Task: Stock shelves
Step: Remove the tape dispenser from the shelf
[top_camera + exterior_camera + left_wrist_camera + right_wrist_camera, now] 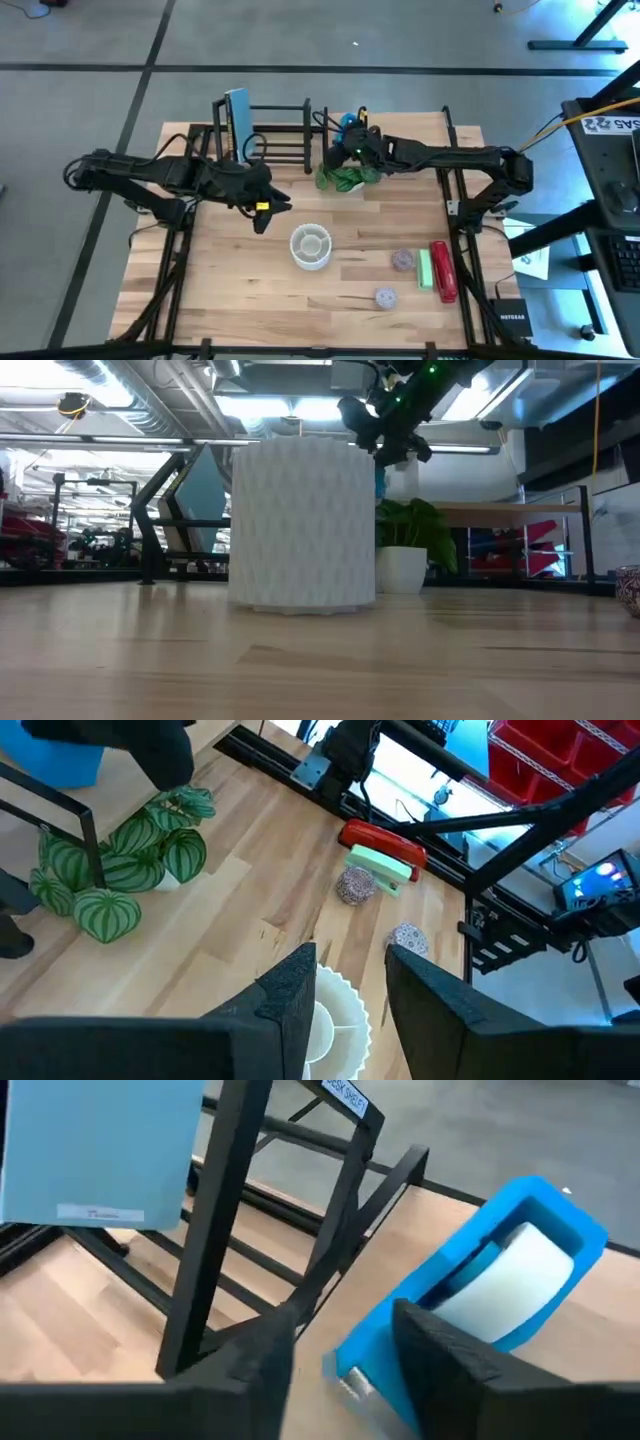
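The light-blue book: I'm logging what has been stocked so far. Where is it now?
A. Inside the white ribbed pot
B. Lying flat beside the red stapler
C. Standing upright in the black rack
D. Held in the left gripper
C. The light-blue book stands on edge among the bars of the black rack at the table's back edge, close behind the left gripper, whose open fingers hold nothing.

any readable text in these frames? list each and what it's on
"DESK SHELF": white label on the top bar of the black rack, right wrist view.
"NETGEAR": black box at the table's right edge, high view; small, so a likely reading.
Label strip on the light blue book: printed, too blurred to read.
Recycling sign and letters on a white sheet off the table: too small to read.
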Controlling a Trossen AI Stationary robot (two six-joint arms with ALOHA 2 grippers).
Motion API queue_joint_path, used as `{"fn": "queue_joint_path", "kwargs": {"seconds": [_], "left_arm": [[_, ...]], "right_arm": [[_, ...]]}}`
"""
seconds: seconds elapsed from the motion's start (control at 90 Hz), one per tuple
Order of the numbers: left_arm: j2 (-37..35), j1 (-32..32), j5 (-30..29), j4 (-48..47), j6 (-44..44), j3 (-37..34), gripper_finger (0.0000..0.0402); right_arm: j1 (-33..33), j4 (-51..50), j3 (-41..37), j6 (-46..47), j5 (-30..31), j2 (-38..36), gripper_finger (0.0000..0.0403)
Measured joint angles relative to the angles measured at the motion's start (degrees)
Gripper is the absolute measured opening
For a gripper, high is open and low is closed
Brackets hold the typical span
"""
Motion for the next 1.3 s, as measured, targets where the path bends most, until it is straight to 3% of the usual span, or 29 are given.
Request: {"fn": "queue_joint_path", "kwargs": {"seconds": [0.278, 0.411, 0.622, 0.833, 1.044, 1.3], "left_arm": [[0.00, 0.00, 0.00, -0.02, -0.02, 0.00, 0.0107], [0.00, 0.02, 0.00, -0.02, -0.02, 0.00, 0.0107], [0.00, 0.01, 0.01, -0.02, -0.04, 0.00, 0.0107], [0.00, 0.00, 0.00, -0.02, -0.04, 0.00, 0.0107], [0.00, 0.02, 0.00, -0.02, 1.00, 0.00, 0.0107], [0.00, 0.00, 0.49, 0.00, 1.44, 0.00, 0.0107]], "right_arm": [[0.15, -0.24, 3.63, -3.68, -0.59, 0.19, 0.0292], [0.05, -0.38, 5.77, -5.32, -0.44, 0.15, 0.0326], [0.09, -6.48, 8.63, -5.79, 0.86, 0.13, 0.0324], [0.11, -20.84, 10.14, 7.16, 0.77, 0.04, 0.0324], [0.11, -15.76, 7.39, 15.91, -2.93, 2.99, 0.0326], [0.15, -10.15, 7.45, 19.56, 1.04, 7.99, 0.0326]]}}
